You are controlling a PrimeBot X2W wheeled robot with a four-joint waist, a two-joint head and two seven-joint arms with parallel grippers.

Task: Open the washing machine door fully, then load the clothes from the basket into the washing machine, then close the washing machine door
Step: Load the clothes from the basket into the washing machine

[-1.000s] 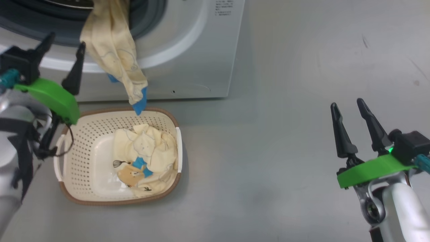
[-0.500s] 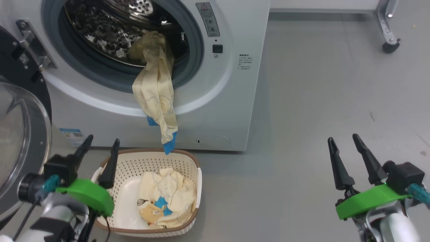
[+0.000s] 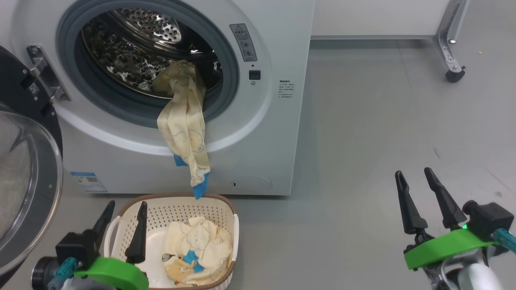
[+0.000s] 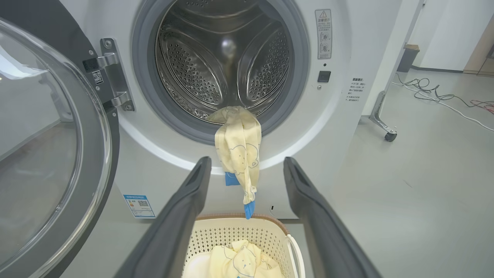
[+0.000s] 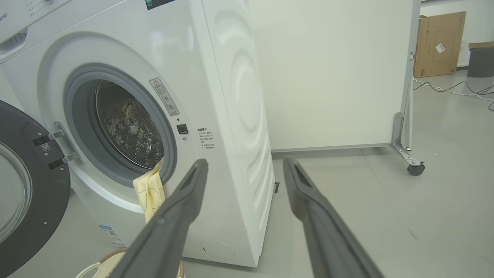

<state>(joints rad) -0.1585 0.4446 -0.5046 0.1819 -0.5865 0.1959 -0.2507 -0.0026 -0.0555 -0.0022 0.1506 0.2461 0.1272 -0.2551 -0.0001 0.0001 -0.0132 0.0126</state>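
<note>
cream-yellow fabric garment with bright blue cuffs (image 3: 183, 133) is only half loaded. its top end is bunched on the lip of the steel perforated drum (image 3: 133, 48). the rest drapes over the grey rubber gasket (image 3: 227, 100) and down the front of the big white front-loading washing machine (image 3: 278, 141), with a blue cuff dangling just above the small cream-white perforated plastic basket with the brown woven-look rim (image 3: 219, 201). a crumpled pile of more cream-yellow clothes (image 3: 197, 249) sits in the basket. the round washing machine door with its glossy black rim and clear glass bowl (image 3: 28, 181) is swung wide to the left, so that part looks done.

the left gripper (image 3: 125, 204) hovers by the basket's left edge, fingers spread wide and empty. the right gripper (image 3: 413, 173) is well off to the right over bare floor, also spread wide and empty.

my take: deal with the hanging piece first. pinch it low on the drape, lift it past the gasket and let go deep in the drum, not on the lip. hard to tell how much of it is actually inside, so i wouldn't trust it to stay put. then grab the pile from the top and clear the rim on the way up. anything left across the gasket will jam the door.
</note>
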